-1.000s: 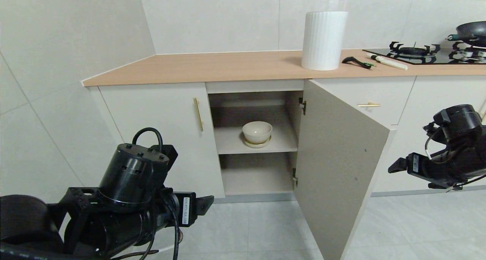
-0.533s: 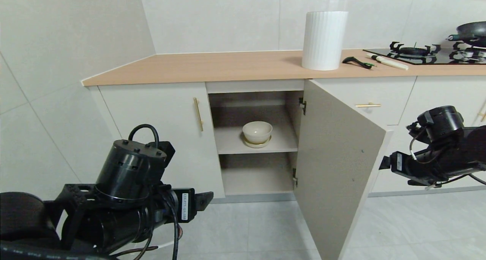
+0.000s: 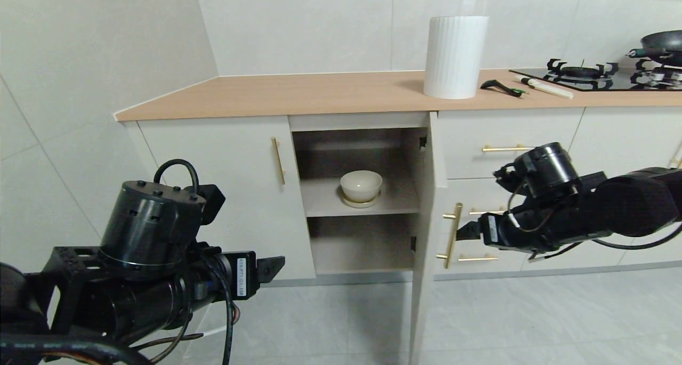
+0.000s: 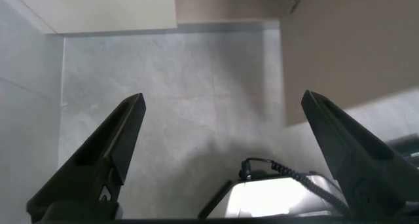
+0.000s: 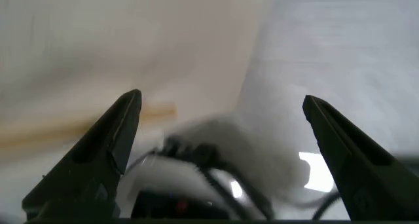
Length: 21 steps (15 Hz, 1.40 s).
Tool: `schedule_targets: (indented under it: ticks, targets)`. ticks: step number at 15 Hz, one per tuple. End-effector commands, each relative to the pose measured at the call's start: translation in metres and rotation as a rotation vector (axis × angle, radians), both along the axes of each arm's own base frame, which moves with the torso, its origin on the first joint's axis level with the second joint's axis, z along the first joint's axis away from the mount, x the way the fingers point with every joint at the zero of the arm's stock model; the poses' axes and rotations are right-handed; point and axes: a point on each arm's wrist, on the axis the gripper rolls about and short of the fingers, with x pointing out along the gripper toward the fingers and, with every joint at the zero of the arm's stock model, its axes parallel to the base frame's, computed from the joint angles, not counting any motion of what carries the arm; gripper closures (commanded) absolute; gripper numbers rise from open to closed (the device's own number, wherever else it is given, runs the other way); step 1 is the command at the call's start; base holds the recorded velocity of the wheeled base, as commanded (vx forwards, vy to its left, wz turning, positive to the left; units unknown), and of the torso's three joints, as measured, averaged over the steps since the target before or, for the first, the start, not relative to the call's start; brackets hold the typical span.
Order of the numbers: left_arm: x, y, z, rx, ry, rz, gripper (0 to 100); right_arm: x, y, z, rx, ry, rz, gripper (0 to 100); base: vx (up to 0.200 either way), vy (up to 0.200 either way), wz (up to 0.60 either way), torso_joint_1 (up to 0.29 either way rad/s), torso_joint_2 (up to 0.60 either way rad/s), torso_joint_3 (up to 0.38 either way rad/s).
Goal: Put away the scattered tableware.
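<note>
At the far left of the head view, the left gripper [image 3: 270, 269] hangs low in front of the cupboards, above the tiled floor [image 3: 346, 322]. It holds nothing, and its fingers [image 4: 108, 158] are spread wide apart. Behind it, a closed cupboard door [image 3: 224, 194] carries a vertical brass handle [image 3: 277, 160].

Next comes the open compartment. A pale bowl [image 3: 361, 184] sits upright on a saucer [image 3: 361, 200] near the middle of the upper shelf [image 3: 325, 200] (the lower shelf [image 3: 357, 250] lies beneath). The open door [image 3: 425, 258], hinged on the compartment's right side, stands out toward the camera and is seen almost edge-on. It has a brass pull [image 3: 452, 236] on its outer face.

The right gripper [image 3: 464, 232] is level with that pull and just beside it, on the outer side of the door; whether it touches cannot be told. Its fingers [image 5: 105, 152] are parted, with nothing between them.

On the wooden worktop [image 3: 298, 94] above, a tall white ribbed canister [image 3: 454, 56] stands upright over the compartment's right edge. To its right, a small dark tool [image 3: 500, 86] and a pale slim utensil [image 3: 543, 86] lie near each other. Farthest right is a gas hob [image 3: 581, 71] with a dark pan [image 3: 660, 41] on its far burner.
</note>
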Motion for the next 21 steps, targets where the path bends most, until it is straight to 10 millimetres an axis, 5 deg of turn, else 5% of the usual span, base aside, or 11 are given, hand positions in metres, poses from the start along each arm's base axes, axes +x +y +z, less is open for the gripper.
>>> schedule_targets:
  ticks: [1, 9, 21]
  targets:
    - [0.000, 0.000, 0.003, -0.008, -0.014, 0.005, 0, 0.009, 0.038, -0.014, -0.011, 0.014, 0.087, 0, 0.000, 0.000, 0.00, 0.000, 0.00, 0.000]
    - [-0.005, 0.003, 0.006, 0.015, -0.032, -0.001, 0, 0.041, 0.062, -0.039, -0.018, 0.024, 0.101, 0, 0.000, 0.000, 0.00, 0.000, 0.00, 0.000]
    - [-0.003, 0.005, 0.015, 0.047, -0.077, 0.067, 0, 0.071, 0.085, -0.054, 0.200, -0.108, -0.033, 0, 0.167, 0.000, 0.00, 0.004, 0.00, 0.002]
